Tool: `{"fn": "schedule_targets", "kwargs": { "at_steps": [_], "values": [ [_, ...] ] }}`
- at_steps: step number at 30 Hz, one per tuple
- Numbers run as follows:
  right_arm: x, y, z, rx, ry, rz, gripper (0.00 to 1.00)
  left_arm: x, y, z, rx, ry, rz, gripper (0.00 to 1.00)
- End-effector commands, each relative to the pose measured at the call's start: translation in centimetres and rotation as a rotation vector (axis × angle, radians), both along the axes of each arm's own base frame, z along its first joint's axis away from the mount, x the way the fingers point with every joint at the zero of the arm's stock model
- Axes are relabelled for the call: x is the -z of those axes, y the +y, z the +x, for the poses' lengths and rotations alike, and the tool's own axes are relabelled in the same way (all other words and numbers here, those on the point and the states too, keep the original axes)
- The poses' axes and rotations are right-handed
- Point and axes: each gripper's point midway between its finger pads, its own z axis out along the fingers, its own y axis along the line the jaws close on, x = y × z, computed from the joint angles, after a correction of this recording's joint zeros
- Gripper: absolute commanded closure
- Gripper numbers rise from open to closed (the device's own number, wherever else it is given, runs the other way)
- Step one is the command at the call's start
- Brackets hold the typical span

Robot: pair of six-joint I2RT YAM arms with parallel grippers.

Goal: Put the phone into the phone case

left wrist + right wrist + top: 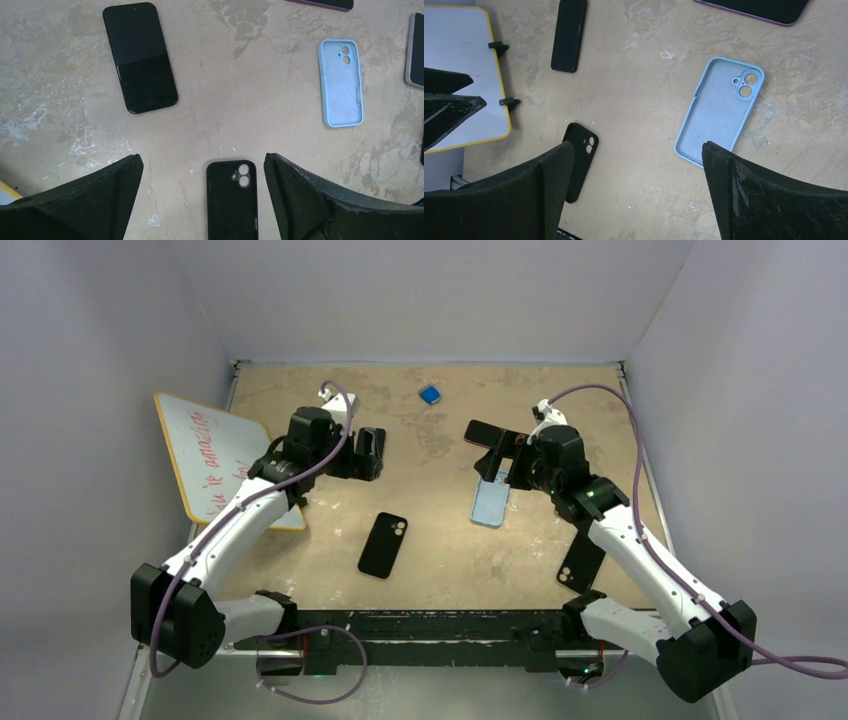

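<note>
Phone (140, 57): flat, screen up on desk (240, 115), just beyond black case (232, 200), blue case (341, 82) farther from it; left hand (202, 156) and right hand (638, 145) both spread, empty; hazard: thin slab may skid out of a pinch, or go into the case that does not fit.

The tan table (440, 570) bears a black phone (140, 57), blue case (490, 502), black case (383, 545), whiteboard (215, 455).

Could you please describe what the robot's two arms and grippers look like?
The left arm and right arm have white link shells and black joint housings; a purple cable runs along each. The left gripper and right gripper are black, with broad wedge-shaped fingers, scuffed at the edges.
</note>
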Motion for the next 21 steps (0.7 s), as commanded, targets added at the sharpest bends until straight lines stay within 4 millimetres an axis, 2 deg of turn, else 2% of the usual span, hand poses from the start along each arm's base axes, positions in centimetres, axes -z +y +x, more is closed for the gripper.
{"fn": "schedule_targets", "kwargs": {
  "at_steps": [1, 11, 17, 21],
  "values": [
    [-1.9, -0.1, 0.7, 0.008, -0.056, 0.0, 0.01, -1.8, 0.3, 2.3, -0.051, -0.046, 0.013, 0.03],
    [-1.4, 0.3, -0.4, -0.02, -0.032, 0.031, 0.01, -0.4, 0.3, 4.6, -0.058, 0.015, 0.094, 0.03],
    [-2.0, 0.5, -0.8, -0.036, -0.05, 0.055, 0.01, 1.0, 1.4, 7.4, -0.125, 0.038, 0.201, 0.03],
    [-2.2, 0.8, -1.4, -0.061, -0.071, 0.085, 0.01, 2.9, 1.2, 9.4, -0.125, 0.059, 0.243, 0.02]
  ]
}}
